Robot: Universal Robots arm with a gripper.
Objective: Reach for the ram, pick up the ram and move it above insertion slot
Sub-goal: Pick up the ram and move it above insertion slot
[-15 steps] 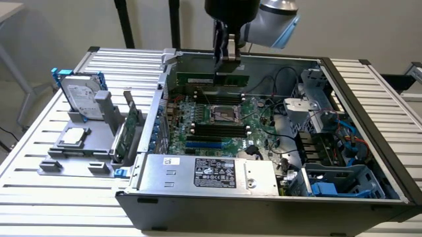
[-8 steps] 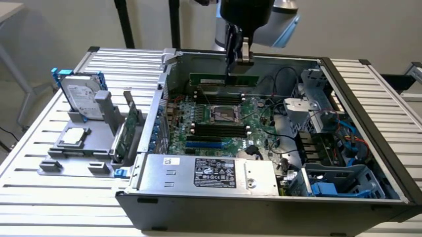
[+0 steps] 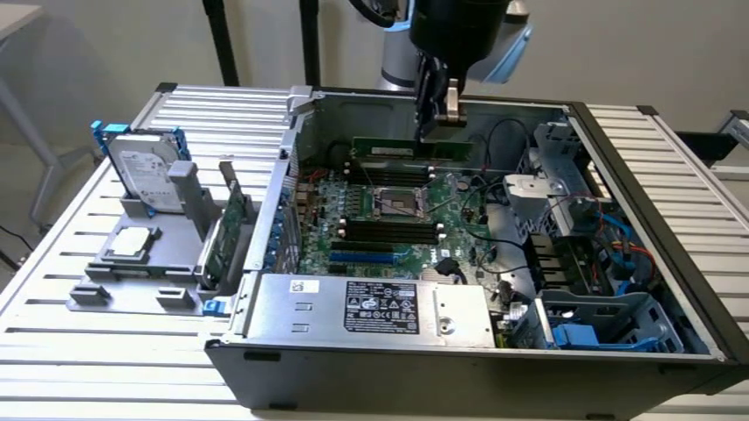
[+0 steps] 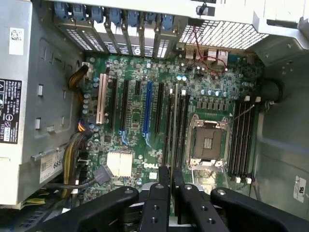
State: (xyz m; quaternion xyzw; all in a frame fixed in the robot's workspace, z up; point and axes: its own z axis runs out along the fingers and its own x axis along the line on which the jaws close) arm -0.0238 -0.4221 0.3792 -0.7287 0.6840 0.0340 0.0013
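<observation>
The ram (image 3: 392, 149), a thin green stick, hangs level inside the open computer case, above the far part of the motherboard. My gripper (image 3: 438, 132) comes down from above and is shut on the stick near its middle. Black insertion slots lie in parallel rows on both sides of the processor socket (image 3: 398, 203): a near group (image 3: 387, 231) and a far group partly hidden under the stick. In the wrist view my gripper (image 4: 170, 186) is pressed together, in line with the long black insertion slots (image 4: 178, 125) beside the socket. The stick is clear of the board.
A grey holder on the exterior view's left carries a hard drive with blue rails (image 3: 146, 171) and a wider green card (image 3: 234, 224). The power supply (image 3: 374, 307) fills the case's near side. Cables and a drive cage (image 3: 585, 237) crowd the right. A blue slot (image 3: 368, 257) lies near the black ones.
</observation>
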